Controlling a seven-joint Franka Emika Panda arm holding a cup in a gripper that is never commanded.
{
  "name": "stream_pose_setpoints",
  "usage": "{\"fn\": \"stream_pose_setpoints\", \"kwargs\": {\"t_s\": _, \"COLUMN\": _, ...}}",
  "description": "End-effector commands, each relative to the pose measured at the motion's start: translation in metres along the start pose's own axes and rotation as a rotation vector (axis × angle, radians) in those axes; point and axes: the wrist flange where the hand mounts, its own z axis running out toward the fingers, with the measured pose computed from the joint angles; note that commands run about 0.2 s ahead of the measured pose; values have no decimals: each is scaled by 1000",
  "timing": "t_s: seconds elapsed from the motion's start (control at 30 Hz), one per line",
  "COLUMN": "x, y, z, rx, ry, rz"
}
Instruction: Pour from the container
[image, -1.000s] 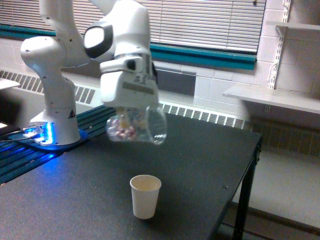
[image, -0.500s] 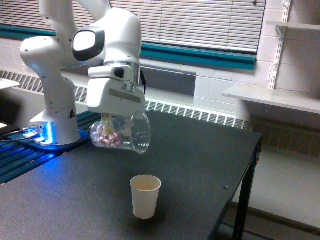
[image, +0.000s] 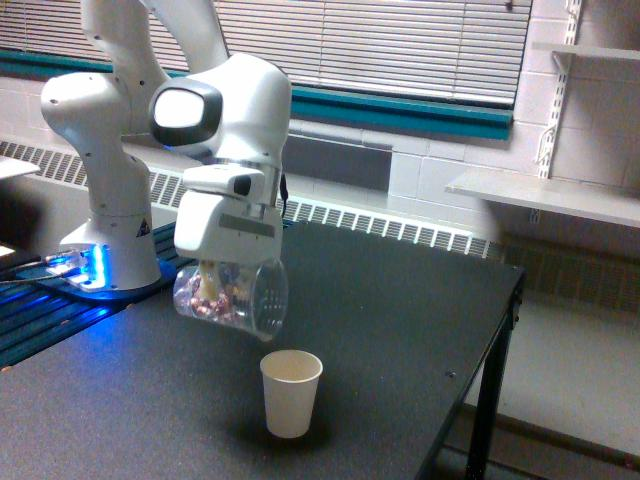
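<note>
Gripper (image: 222, 283) clamped across the container (image: 232, 295), a light, thin-walled, probably slippery clear tumbler tipped sideways over the table (image: 400, 330) well back from its front edge, above the paper cup (image: 290, 392).

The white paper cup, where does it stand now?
In the exterior view the white paper cup stands upright on the black table, low at centre, just below the tilted container held in the hand.

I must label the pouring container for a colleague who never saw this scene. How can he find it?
Find the white robot arm over the black table. Its tool holds the clear plastic tumbler, tipped on its side, pinkish bits inside. Unlike the white paper cup standing below, it is transparent and off the table.
</note>
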Motion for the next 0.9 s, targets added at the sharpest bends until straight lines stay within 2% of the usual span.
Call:
{"fn": "stream_pose_setpoints", "kwargs": {"t_s": 0.03, "x": 3, "y": -15, "z": -5, "rx": -16, "ry": 16, "rz": 8}}
{"fn": "stream_pose_setpoints", "kwargs": {"t_s": 0.53, "x": -2, "y": -40, "z": -1, "rx": -82, "ry": 9, "rz": -67}}
{"fn": "stream_pose_setpoints", "kwargs": {"t_s": 0.9, "x": -10, "y": -46, "z": 6, "rx": -131, "ry": -3, "rz": -101}}
